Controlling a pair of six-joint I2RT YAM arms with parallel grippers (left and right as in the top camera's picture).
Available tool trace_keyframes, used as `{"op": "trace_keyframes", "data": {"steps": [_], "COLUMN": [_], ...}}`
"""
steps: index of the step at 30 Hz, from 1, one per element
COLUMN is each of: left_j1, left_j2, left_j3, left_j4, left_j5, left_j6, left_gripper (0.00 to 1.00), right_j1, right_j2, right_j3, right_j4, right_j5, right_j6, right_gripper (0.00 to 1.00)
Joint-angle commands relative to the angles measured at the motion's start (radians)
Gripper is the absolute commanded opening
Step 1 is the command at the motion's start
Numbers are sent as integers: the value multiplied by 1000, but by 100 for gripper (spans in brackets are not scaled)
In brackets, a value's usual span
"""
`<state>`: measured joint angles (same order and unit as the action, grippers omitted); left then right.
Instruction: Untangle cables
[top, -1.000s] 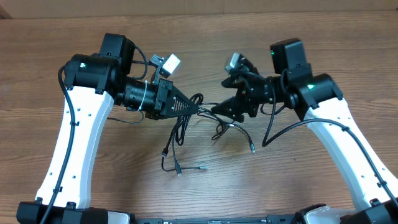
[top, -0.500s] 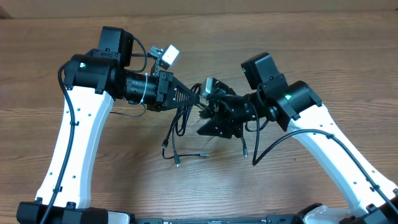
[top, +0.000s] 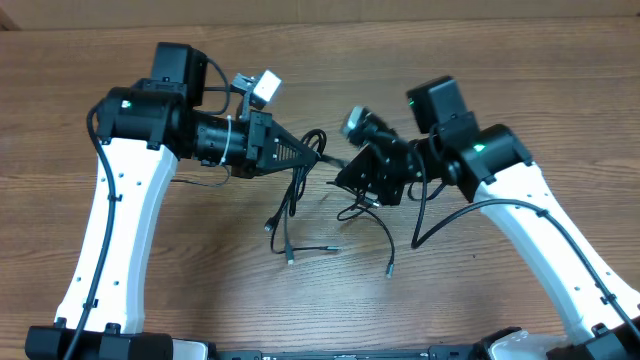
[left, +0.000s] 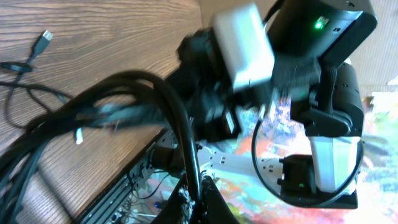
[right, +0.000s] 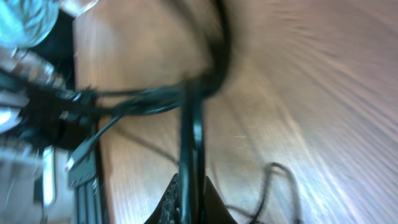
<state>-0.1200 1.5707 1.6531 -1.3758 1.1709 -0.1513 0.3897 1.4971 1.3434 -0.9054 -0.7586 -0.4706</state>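
The cables (top: 296, 195) are thin black cords lifted off the wooden table between my two grippers. Loose strands hang down to small plug ends (top: 290, 258) above the wood. My left gripper (top: 318, 157) points right and is shut on a black cable (left: 180, 118), which rises from between its jaws (left: 198, 202). My right gripper (top: 340, 180) faces it from the right, a short gap away. It is shut on another black strand (right: 196, 124) running straight out of its jaws (right: 191, 202). Where the strands cross is blurred.
A thicker black arm cable (top: 440, 215) loops under my right arm. One cord end with a plug (top: 388, 268) hangs to the lower right, another (top: 333, 249) near the middle. The right arm's white wrist camera (left: 242, 43) fills the top of the left wrist view.
My right gripper swung in towards the left gripper, closed on a cable strand and drew back slightly up and right. The loose strands shifted with it. The left gripper stayed shut.
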Motion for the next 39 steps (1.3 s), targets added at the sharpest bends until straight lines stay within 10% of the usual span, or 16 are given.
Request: {"op": "trace_keyframes", "data": {"steps": [1,23,39], "left_j1": [33,109,109], "left_j2": [-25,-25,-25], "left_j3": [-1,-1,-1], "left_j4": [-21,-138,-160], "left_j5": [8,-42,-86], "left_j6": [2,122,130], "left_gripper": [4,4,4], "right_j1": [-84,-623,-698], "right_j2": [-6,-237,-393], "right_j3": [5,5,5], "right_j4": [37,108,152], "right_j5": [86,266,422], "right_j6": [209,599,728], "right_gripper": [4,4,4]}}
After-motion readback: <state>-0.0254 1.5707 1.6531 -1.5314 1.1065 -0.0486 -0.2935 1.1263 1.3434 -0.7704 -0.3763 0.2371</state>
